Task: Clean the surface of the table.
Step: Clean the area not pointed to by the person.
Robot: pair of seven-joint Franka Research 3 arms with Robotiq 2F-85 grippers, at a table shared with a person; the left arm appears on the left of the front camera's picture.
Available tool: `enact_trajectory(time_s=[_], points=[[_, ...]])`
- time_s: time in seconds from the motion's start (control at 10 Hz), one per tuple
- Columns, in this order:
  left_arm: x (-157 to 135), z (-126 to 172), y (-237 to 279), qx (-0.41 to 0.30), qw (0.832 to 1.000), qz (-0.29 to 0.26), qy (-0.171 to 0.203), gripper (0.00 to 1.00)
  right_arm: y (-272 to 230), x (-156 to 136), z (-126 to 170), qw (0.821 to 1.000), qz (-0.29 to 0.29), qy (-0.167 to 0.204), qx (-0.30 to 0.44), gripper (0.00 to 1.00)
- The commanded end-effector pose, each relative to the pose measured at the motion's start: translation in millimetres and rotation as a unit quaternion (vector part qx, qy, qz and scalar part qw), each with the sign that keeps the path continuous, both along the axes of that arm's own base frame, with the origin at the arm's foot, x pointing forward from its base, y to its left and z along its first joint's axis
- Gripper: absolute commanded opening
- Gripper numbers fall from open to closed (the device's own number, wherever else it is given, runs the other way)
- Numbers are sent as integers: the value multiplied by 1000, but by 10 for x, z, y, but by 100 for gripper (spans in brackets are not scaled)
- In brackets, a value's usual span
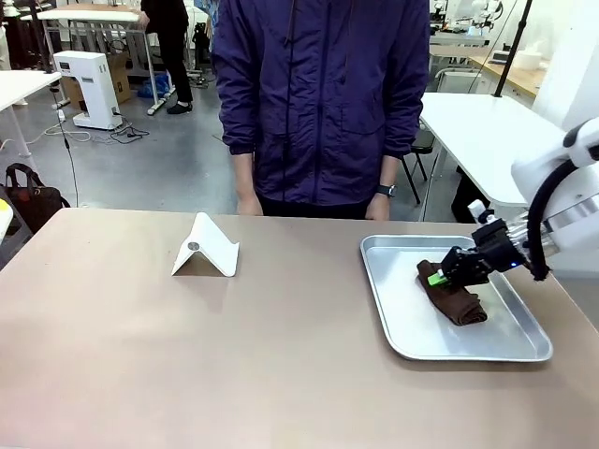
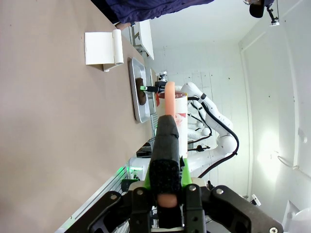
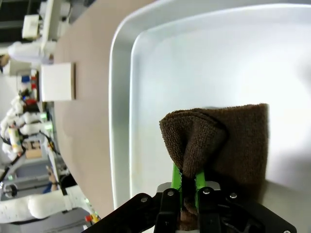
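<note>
Trouble, if it comes, would start at the right end effector. Its jaws are pressed together on a single raised fold of the brown cloth, and the rest of the cloth lies bunched in the metal tray.

That is a thin hold. On the lift the fold could slide out from between the pads. The cloth could also fall open and hang long, so that its trailing end drags over the tray's raised rim. A snag there might tug the tray across the desk or tip its near corner.

The desk is what needs wiping. It spreads wide and mostly bare from the robot's side to the person's, with the tray on its right part.

A white folded stand sits well apart to the left of the tray. It looks light, so a broad wiping stroke could knock it over or push it along.

The person's hands rest at the far edge just beyond the tray, and a sweep carried that far might meet them.

The left end effector is closed, I judge on nothing, and hangs above the desk. It could cross the wiping arm's path if both move at once.
</note>
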State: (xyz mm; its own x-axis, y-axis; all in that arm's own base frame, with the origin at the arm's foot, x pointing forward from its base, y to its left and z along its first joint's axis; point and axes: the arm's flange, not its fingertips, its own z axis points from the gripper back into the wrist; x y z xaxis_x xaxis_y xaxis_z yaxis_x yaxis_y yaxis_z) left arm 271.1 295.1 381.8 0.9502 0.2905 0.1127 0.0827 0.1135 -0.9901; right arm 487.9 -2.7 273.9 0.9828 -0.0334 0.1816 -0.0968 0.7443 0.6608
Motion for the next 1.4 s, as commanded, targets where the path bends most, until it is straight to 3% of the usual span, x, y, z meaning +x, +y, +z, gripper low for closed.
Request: enact_trajectory(time_s=[0.0, 0.3, 0.6, 0.7, 1.0, 1.1, 1.2, 1.3], points=[[-14, 44, -37, -2, 1000, 2, 5, 22, -150, -104, 1, 998, -44, -33, 34, 12], [-14, 44, -37, -2, 1000, 2, 5, 22, -268, -117, 36, 994, -74, -28, 76, 12], [-14, 44, -37, -2, 1000, 2, 5, 22, -269, -203, 194, 979, -64, -1, 192, 12], [-14, 44, -37, -2, 1000, 2, 5, 22, -288, -281, 324, 968, -86, 47, 233, 12], [-14, 44, -37, -2, 1000, 2, 5, 22, -334, -735, 861, 944, -62, 63, 319, 12], [-14, 44, -37, -2, 1000, 2, 5, 22, -327, -893, 1024, 929, -88, 92, 346, 12], [-14, 44, -37, -2, 1000, 2, 5, 22, -310, -1054, 1142, 921, -107, 98, 361, 12], [-14, 44, -37, -2, 1000, 2, 5, 22, -327, -1232, 1235, 926, -96, 97, 353, 12]])
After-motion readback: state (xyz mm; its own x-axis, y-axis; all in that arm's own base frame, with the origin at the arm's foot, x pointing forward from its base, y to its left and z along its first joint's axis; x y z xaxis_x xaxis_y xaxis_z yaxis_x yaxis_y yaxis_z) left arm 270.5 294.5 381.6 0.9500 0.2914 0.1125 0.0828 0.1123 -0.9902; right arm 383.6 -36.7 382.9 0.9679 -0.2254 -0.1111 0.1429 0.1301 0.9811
